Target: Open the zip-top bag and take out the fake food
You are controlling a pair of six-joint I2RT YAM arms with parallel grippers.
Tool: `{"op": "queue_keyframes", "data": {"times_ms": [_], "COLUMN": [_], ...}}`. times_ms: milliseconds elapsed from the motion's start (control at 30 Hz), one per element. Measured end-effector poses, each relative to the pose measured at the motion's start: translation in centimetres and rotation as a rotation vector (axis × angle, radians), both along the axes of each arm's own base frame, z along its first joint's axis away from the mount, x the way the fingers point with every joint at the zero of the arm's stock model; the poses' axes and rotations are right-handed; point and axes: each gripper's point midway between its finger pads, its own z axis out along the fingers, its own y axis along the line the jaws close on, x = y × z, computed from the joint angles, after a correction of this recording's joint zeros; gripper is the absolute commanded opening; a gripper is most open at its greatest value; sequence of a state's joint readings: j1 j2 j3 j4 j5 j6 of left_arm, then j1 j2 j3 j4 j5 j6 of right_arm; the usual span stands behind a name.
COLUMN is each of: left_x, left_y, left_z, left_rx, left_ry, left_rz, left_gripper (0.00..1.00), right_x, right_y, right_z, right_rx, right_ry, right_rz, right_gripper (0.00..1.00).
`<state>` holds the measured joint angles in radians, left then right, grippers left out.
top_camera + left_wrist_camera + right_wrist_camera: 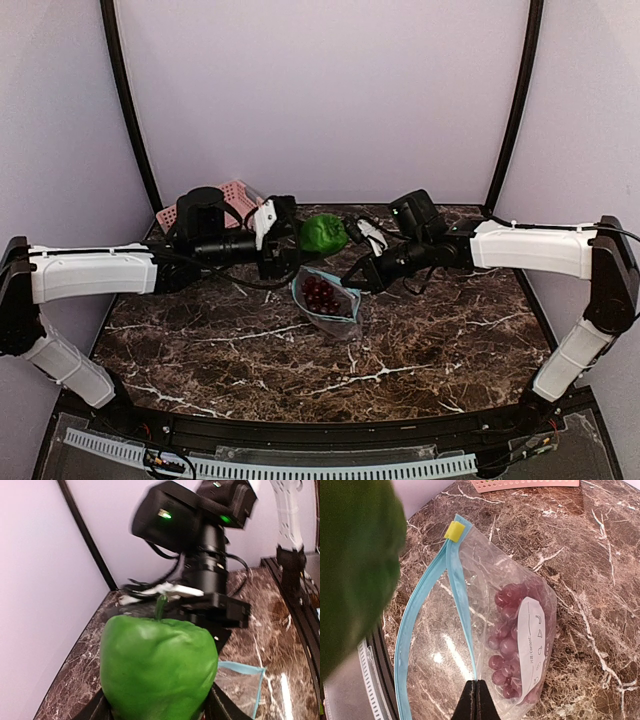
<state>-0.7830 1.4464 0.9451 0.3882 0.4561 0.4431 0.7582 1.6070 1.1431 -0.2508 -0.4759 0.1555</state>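
The zip-top bag [330, 303] lies on the marble table, its mouth open. In the right wrist view its teal zip strip [460, 595] gapes wide, with a yellow slider [454, 531] at one end. The dark red grapes [512, 640] lie inside the bag [440, 655]; they also show in the top view [320, 292]. My right gripper [476, 690] is shut on one side of the zip strip; in the top view it [353, 283] is at the bag's right edge. My left gripper [157, 711] is shut on the green pepper [159, 667], held above the table behind the bag [322, 233].
A pink slotted basket [238, 195] stands at the back left behind my left arm; its edge shows in the right wrist view [520, 484]. My two wrists are close together over the table's back middle. The right arm's wrist [200, 535] shows behind the green pepper in the left wrist view.
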Motion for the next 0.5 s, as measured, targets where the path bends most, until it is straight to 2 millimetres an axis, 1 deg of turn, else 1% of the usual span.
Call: {"op": "queue_keyframes", "data": {"times_ms": [100, 167, 267, 300, 333, 400, 500], "left_x": [2.8, 5.4, 9.4, 11.2, 12.4, 15.1, 18.7], "left_y": [2.0, 4.2, 7.9, 9.7, 11.0, 14.3, 18.9], "left_z": [2.2, 3.5, 4.4, 4.9, 5.2, 6.2, 6.8], "left_rx": [-0.113, -0.176, -0.23, -0.248, -0.26, -0.293, -0.33], "left_ry": [0.052, 0.083, 0.123, 0.133, 0.135, 0.133, 0.154], "left_rz": [0.082, 0.174, 0.342, 0.422, 0.483, 0.617, 0.789], "left_gripper": [0.44, 0.45, 0.45, 0.45, 0.45, 0.45, 0.45], "right_x": [0.0, 0.0, -0.1, -0.1, -0.1, -0.1, -0.2], "right_y": [0.0, 0.0, 0.0, 0.0, 0.0, 0.0, 0.1], "right_z": [0.0, 0.0, 0.0, 0.0, 0.0, 0.0, 0.0], "right_rx": [0.0, 0.0, 0.001, 0.001, 0.002, 0.003, 0.006], "right_ry": [0.0, 0.001, 0.002, 0.002, 0.003, 0.004, 0.006], "right_rz": [0.0, 0.001, 0.003, 0.003, 0.004, 0.006, 0.01], "right_gripper": [0.0, 0.0, 0.0, 0.0, 0.0, 0.0, 0.0]}}
